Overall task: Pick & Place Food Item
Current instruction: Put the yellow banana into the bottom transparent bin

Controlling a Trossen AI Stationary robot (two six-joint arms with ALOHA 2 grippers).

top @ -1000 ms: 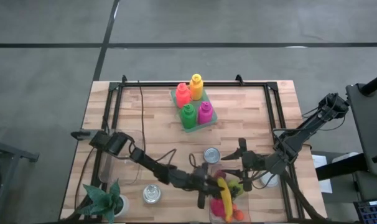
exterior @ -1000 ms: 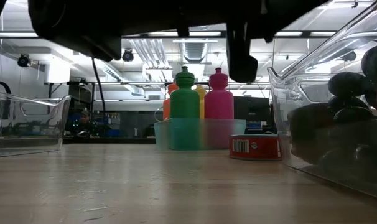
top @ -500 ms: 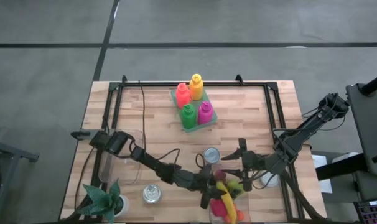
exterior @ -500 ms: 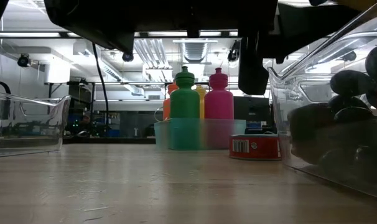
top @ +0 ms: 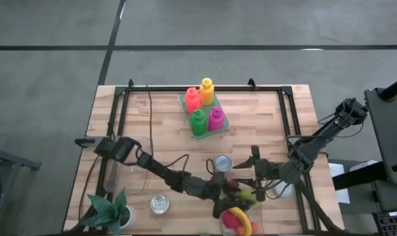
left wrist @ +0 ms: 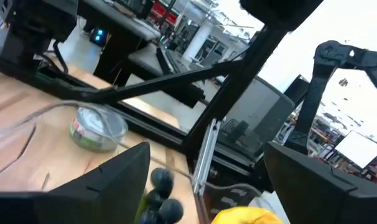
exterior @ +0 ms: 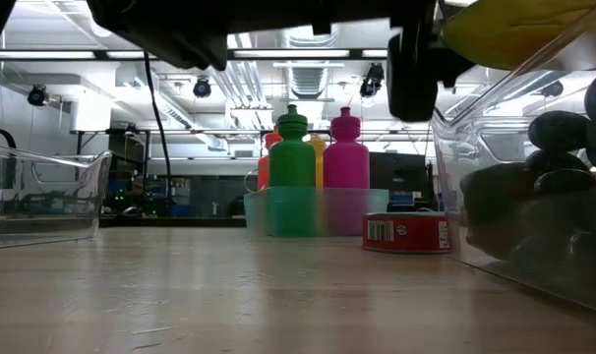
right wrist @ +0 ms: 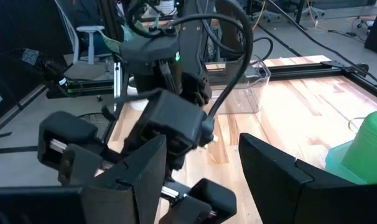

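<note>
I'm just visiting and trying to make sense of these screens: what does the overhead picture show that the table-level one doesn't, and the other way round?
Only the overhead view shows the whole wooden table, a potted plant at one corner, a second tin can, and both arms meeting near a clear bin, with the left gripper over a banana. Only the table-level view shows the room behind, with ceiling lights, and the can's red label. Both show the coloured bottles in their tray and the can.

A wooden desk (top: 166,124) carries a tray of bottles (top: 205,124) at upper centre, a tin can (top: 223,163) mid-frame, a potted plant (top: 110,211) lower left, and a clear bin (top: 232,219) at bottom centre.
</note>
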